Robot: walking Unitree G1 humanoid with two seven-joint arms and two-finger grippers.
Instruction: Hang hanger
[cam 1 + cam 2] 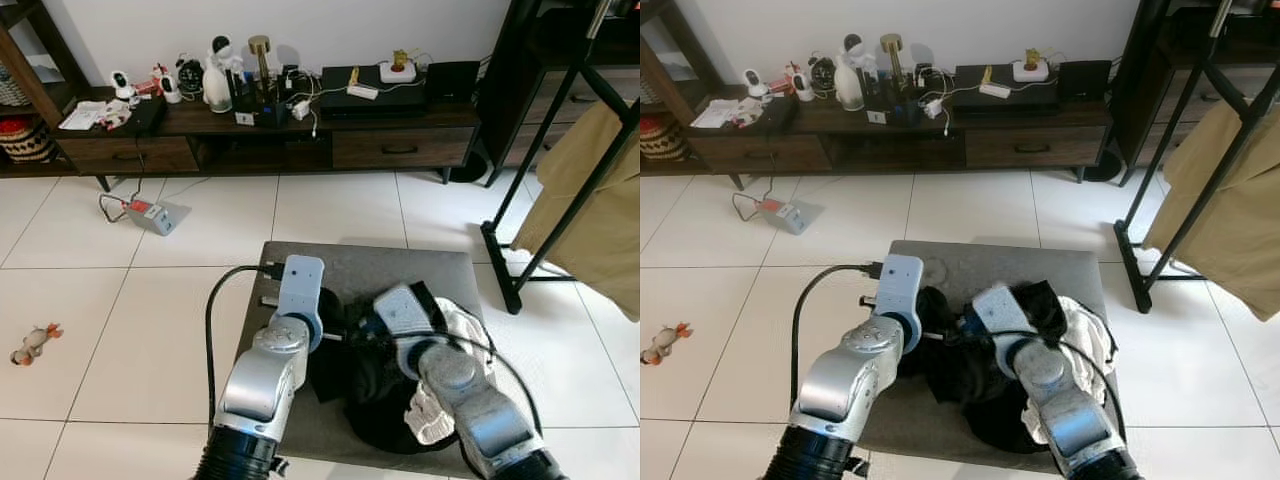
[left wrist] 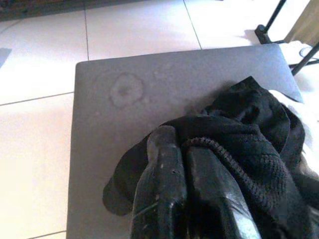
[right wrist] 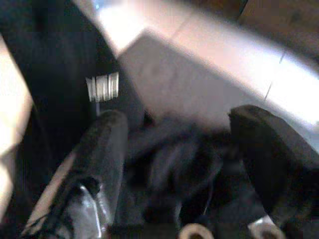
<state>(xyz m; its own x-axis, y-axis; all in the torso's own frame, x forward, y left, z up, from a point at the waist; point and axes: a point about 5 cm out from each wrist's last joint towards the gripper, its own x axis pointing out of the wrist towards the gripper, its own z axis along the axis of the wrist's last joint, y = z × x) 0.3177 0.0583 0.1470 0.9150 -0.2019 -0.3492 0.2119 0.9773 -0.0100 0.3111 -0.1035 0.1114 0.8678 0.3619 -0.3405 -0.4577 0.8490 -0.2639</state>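
A floor of large glossy white tiles runs back to a long, low dark wood cabinet against the wall, its top crowded with small gadgets and cables. To the right stands a black metal clothes rack with slanted tubular legs, and a tan cloth hangs from it in soft folds. In front of the robot sits a square grey stool with matte, faintly marked upholstery. Heaped on the stool is a crumpled black garment of coarse knit with a ribbed, cord-like edge, beside a rumpled white cloth. The left pincer rests on the black garment, its two rounded, glossy fingers pressed together; the knit edge lies over them, and it probably grips a fold, though the view is too cramped to be sure. The right pincer hovers spread wide over the same dark heap, blurred. No hanger can be made out among the clothes.
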